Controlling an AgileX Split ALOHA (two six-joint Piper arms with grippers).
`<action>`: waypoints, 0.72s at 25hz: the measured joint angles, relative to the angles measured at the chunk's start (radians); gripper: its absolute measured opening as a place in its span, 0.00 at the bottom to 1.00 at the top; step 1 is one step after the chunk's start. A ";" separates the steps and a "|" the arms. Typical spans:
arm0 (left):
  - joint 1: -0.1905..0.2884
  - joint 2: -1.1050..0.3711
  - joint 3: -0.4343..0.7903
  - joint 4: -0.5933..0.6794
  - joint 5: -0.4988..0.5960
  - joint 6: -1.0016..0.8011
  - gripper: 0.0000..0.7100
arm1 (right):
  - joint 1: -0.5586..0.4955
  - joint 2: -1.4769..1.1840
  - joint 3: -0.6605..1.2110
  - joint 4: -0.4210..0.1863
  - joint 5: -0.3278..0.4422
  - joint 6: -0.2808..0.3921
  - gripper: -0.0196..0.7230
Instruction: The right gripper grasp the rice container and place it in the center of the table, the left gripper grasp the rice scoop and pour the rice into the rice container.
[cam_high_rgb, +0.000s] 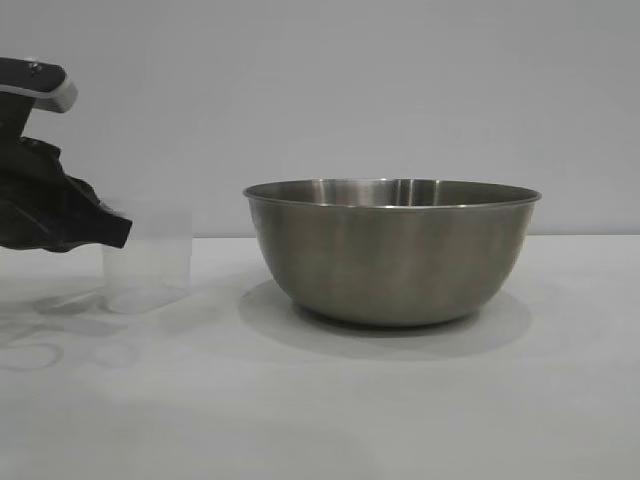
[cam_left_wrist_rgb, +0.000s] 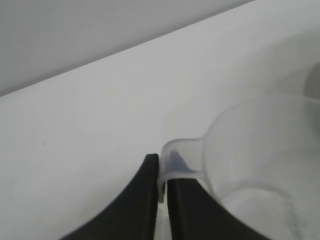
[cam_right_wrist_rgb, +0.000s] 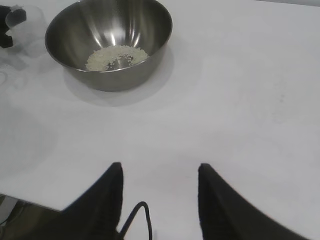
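Rice (cam_right_wrist_rgb: 116, 56), a small heap of off-white grains, lies at the bottom of the rice container (cam_high_rgb: 391, 250), a wide brushed-steel bowl standing upright on the white table (cam_high_rgb: 400, 400). In the right wrist view the heap sits slightly off the bowl's middle, with bare steel showing around it. The bowl's rolled rim is level, and its shadow spreads on the table around its base.

The rice scoop (cam_high_rgb: 148, 270), a translucent plastic cup, stands upright on the table beside the bowl, on the side of the left arm and apart from the bowl. No rice can be made out in it in the exterior view; the left wrist view shows its pale, frosted interior too faintly to tell.

The left end effector (cam_left_wrist_rgb: 162, 182) is at the scoop's small flat tab handle. Its two black fingers (cam_left_wrist_rgb: 142, 200) flank the tab with a narrow gap between them; whether they press on it or have let go cannot be told. In the exterior view the black body of this end effector overlaps the cup's near edge.

The right end effector (cam_right_wrist_rgb: 159, 172) hovers over bare table, well apart from the bowl, its fingers spread about halfway and holding nothing.
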 joint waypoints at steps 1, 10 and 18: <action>0.000 0.000 0.013 -0.014 0.000 0.000 0.31 | 0.000 0.000 0.000 0.000 0.000 0.000 0.49; 0.063 -0.125 0.060 -0.190 -0.002 -0.176 0.31 | 0.000 0.000 0.000 0.000 0.000 0.000 0.49; 0.306 -0.174 0.066 0.059 -0.002 -0.223 0.34 | 0.000 0.000 0.000 0.000 0.000 0.000 0.49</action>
